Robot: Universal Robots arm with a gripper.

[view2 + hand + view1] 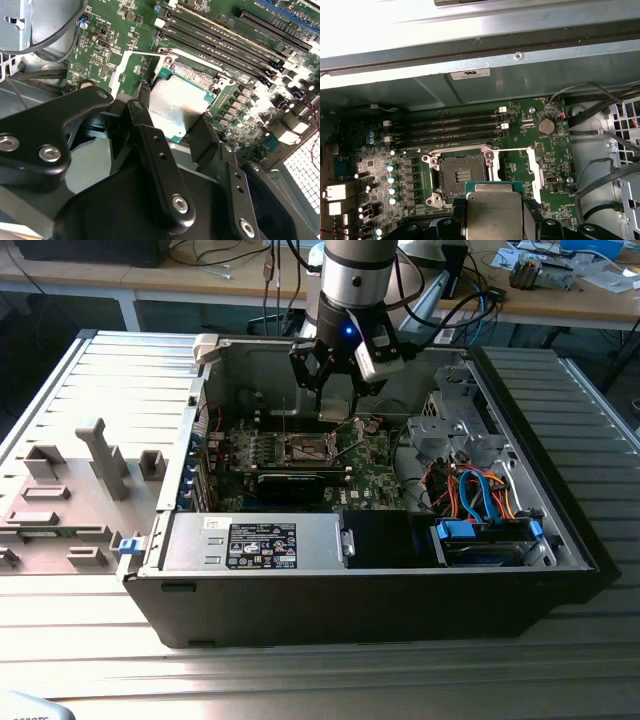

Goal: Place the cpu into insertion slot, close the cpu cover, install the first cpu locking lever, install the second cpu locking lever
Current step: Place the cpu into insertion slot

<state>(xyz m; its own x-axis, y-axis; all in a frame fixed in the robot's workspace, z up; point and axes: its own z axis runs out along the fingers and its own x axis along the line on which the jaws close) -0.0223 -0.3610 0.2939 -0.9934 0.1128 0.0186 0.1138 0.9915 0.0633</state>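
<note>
Arm (350, 285) hung pretty much straight down, wrist vertical, pincer (337, 400) pointing downward. The black fingers (150, 145) were pinched in on opposite edges of the cpu (494, 212), holding it flat. The grip looked firm, though the contact points were hard to make out.

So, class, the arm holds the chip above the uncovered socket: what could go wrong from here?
The cpu, clamped in the gripper, appears offset from the insertion slot in the first wrist view; lowered so, it might land on the metal rim. The memory slots lie close beside that slot, so a finger could perhaps knock them.
</note>
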